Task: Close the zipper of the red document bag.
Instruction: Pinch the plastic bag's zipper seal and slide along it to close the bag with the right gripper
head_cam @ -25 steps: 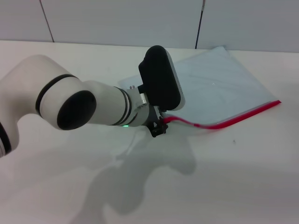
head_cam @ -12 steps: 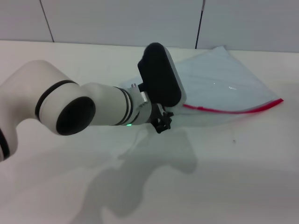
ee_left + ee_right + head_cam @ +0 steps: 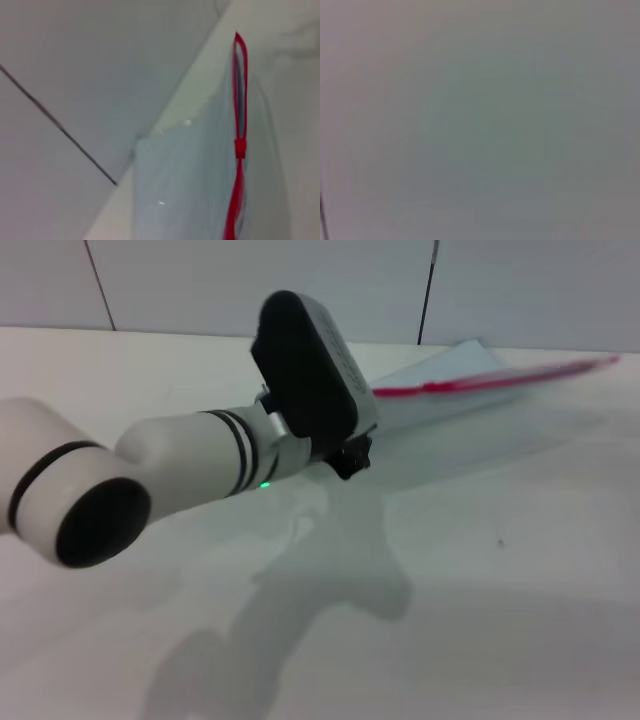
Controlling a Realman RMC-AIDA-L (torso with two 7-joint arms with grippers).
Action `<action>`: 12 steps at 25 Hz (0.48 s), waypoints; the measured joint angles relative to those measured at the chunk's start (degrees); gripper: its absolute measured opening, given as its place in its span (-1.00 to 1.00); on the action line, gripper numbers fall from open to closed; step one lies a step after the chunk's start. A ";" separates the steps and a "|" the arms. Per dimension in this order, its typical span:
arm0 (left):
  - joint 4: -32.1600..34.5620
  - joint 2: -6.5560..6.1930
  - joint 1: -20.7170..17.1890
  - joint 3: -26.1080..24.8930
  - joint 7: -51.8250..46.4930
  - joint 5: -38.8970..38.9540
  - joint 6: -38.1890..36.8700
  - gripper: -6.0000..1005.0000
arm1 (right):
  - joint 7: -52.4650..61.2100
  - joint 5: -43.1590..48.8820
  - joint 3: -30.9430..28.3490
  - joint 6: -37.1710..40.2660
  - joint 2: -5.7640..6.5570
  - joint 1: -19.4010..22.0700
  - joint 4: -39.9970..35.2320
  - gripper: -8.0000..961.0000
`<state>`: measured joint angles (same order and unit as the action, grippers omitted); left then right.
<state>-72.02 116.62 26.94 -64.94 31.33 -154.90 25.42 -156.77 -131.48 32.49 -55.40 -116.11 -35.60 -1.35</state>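
Red zipper (image 3: pixel 490 379) along raised edge of document bag (image 3: pixel 450 400), far side of table (image 3: pixel 500 580); slider (image 3: pixel 240 148) mid-strip, far part gaping. Left gripper (image 3: pixel 350 455) at bag's near end; jaws nearly shut on it. Right arm not seen.

Bag: red document bag (image 3: pixel 455 405), translucent pale blue-white pouch, tilted, red edge raised.
Zipper: zipper (image 3: pixel 495 378), thin red strip along upper edge, partly open beyond slider (image 3: pixel 240 148).

You have the left pincer (image 3: pixel 350 455) at the near-left end of the red document bag (image 3: pixel 450 400), which stretches away rightward toward the wall (image 3: pixel 250 280) behind. The zipper (image 3: pixel 500 378) runs along the bag's raised upper edge, above the surface (image 3: pixel 480 590).
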 joint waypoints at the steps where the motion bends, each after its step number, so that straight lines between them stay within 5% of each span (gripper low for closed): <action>1: -0.52 -0.04 -0.67 -0.17 0.00 -0.14 -0.98 -0.82 | 0.80 1.48 0.04 -0.21 0.03 -0.04 -0.35 0.10; 12: -2.50 -0.18 -2.90 -1.42 0.34 -0.58 -3.69 -0.87 | 30.54 32.18 0.12 -9.93 -0.06 2.14 -18.57 0.09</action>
<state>-74.52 116.43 24.04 -66.36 31.67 -155.48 21.73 -126.23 -99.29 32.61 -65.32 -116.16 -33.46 -19.92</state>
